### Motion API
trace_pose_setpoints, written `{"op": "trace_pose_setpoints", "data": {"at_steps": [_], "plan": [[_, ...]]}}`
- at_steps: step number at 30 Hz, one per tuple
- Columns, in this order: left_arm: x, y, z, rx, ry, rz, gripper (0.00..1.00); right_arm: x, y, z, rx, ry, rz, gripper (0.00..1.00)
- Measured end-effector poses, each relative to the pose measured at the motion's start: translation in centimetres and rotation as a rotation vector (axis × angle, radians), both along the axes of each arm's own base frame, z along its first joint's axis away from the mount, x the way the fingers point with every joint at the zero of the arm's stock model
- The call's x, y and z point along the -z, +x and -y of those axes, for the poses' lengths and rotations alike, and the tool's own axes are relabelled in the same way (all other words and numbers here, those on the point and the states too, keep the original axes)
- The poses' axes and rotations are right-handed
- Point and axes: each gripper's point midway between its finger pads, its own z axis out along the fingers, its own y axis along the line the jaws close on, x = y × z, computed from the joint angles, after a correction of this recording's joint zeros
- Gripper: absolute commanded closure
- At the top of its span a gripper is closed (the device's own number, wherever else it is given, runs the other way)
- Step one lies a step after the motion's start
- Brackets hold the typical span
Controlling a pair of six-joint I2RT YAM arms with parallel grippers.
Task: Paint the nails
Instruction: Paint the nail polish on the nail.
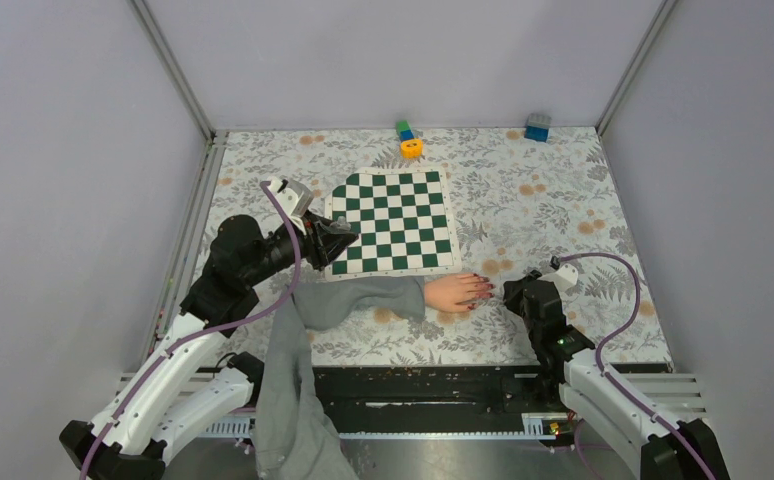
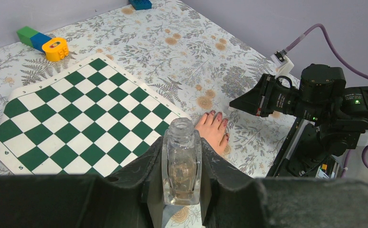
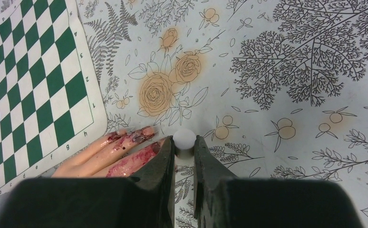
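Observation:
A pale hand (image 1: 453,292) in a grey sleeve (image 1: 358,300) lies flat on the floral table, fingers pointing right. Its nails (image 3: 144,135) are dark red, with polish smeared along the fingers (image 3: 125,159). My right gripper (image 3: 184,142) is shut on a small white-topped brush cap (image 3: 184,137), just right of the fingertips, and shows in the top view (image 1: 509,292) too. The brush itself is hidden. My left gripper (image 2: 182,152) is shut on an uncapped clear glass polish bottle (image 2: 182,164), held upright above the chessboard mat, left of the hand (image 2: 213,130).
A green-and-white chessboard mat (image 1: 393,220) lies behind the hand. Green, blue and yellow blocks (image 1: 409,140) sit at the back edge, a blue block (image 1: 537,127) at the back right. Grey walls enclose the table.

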Motion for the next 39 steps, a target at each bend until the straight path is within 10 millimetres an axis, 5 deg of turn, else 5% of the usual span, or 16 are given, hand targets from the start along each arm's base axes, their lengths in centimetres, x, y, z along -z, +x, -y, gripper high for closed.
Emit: {"op": "trace_pose_setpoints", "data": {"at_steps": [39], "plan": [[0.00,0.01,0.00,0.000,0.000,0.000,1.00,-0.09,-0.30,0.69,0.029,-0.017,-0.011,1.00]]}}
